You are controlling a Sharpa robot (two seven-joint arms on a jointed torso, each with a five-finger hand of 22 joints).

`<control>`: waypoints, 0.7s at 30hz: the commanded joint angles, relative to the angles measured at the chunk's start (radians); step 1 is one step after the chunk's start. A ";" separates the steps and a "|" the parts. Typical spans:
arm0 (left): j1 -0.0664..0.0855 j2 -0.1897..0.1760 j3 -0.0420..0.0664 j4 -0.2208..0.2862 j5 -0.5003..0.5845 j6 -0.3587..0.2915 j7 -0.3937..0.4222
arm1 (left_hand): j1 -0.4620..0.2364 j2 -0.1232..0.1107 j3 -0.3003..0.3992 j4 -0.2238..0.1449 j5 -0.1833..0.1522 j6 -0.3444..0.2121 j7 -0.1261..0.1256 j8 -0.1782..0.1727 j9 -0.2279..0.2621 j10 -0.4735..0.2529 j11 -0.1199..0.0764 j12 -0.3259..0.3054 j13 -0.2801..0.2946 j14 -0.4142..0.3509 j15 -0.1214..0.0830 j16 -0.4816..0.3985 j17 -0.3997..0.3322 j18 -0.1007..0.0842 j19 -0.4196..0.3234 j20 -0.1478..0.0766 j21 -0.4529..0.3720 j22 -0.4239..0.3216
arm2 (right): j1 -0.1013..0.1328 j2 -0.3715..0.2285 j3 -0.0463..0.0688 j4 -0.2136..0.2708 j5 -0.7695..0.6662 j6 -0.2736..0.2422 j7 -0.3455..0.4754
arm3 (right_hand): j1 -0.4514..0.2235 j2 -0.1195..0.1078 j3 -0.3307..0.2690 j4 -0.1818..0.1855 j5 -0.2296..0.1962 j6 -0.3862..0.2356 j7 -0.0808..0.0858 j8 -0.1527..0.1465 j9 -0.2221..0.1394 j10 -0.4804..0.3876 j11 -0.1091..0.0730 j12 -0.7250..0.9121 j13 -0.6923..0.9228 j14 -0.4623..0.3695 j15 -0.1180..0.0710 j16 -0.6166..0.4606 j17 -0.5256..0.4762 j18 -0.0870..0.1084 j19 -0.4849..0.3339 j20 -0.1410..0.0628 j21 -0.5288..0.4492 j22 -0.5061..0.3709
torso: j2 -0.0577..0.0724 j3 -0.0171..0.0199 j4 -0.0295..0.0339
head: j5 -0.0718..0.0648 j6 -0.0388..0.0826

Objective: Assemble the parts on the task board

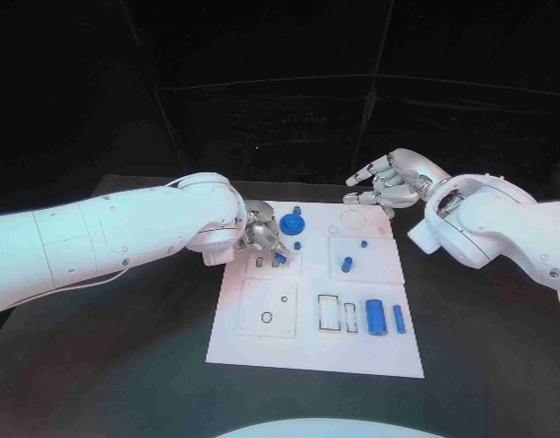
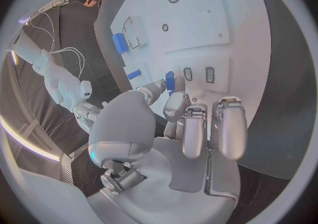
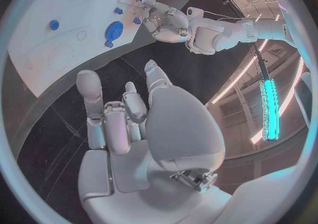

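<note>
The white task board (image 1: 309, 342) lies in the middle of the black table. My left hand (image 1: 256, 237) hovers over its left part and pinches a small blue part (image 2: 169, 80) between thumb and a finger, just beside two small rectangular slots (image 2: 187, 74). That same blue part (image 1: 279, 258) peeks out under the fingers in the head view. My right hand (image 1: 388, 182) hangs at the board's far right corner, fingers apart and holding nothing. A blue gear (image 1: 292, 224) stands on the board near the left hand.
Blue pegs (image 1: 347, 265) stand in the board's right half. A thick blue cylinder (image 1: 376, 317) and a thin one (image 1: 399, 318) lie near the front right, beside two empty rectangular recesses (image 1: 329, 312). Black table surrounds the board.
</note>
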 commanded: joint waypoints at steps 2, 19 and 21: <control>0.000 -0.024 -0.001 0.030 0.045 -0.143 0.018 | -0.009 -0.003 0.159 -0.150 0.001 0.000 -0.007 0.009 0.005 0.010 -0.002 0.006 0.003 0.106 -0.001 0.003 0.263 -0.015 0.010 0.006 -0.004 0.046 | 0.002 -0.002 0.000 0.000 0.000 0.005 0.001 | -0.002 0.006 -0.005 0.001 0.004 0.005 0.000 0.007 0.000 -0.004 -0.003 -0.003 0.000 0.053 -0.009 -0.004 0.030 0.007 -0.007 -0.002 -0.007 -0.001 | -0.003 0.0045 0.0043 | 0.003 -0.003; -0.021 -0.048 -0.039 0.055 -0.049 -0.249 0.022 | -0.022 -0.022 0.192 -0.159 0.000 0.005 -0.012 0.022 0.021 -0.006 -0.006 -0.046 -0.055 0.106 -0.004 0.003 0.263 -0.014 0.009 0.003 -0.006 0.043 | 0.002 -0.007 0.000 0.005 0.007 0.000 0.003 | -0.002 0.006 -0.006 0.001 0.004 0.006 -0.001 0.007 0.000 -0.005 -0.003 -0.005 -0.003 0.052 -0.009 -0.006 0.028 0.007 -0.007 -0.002 -0.008 -0.003 | -0.009 0.0110 0.0097 | 0.009 -0.012; -0.023 -0.045 -0.040 0.053 -0.056 -0.246 0.021 | -0.023 -0.023 0.194 -0.160 0.000 0.005 -0.012 0.023 0.022 -0.007 -0.006 -0.049 -0.058 0.106 -0.004 0.003 0.263 -0.014 0.009 0.002 -0.007 0.043 | 0.002 -0.007 0.000 0.007 0.008 0.000 0.004 | -0.002 0.007 -0.007 0.001 0.005 0.006 -0.001 0.008 0.000 -0.006 -0.003 -0.007 -0.004 0.052 -0.009 -0.006 0.027 0.007 -0.008 -0.002 -0.009 -0.005 | -0.009 0.0110 0.0086 | 0.010 -0.010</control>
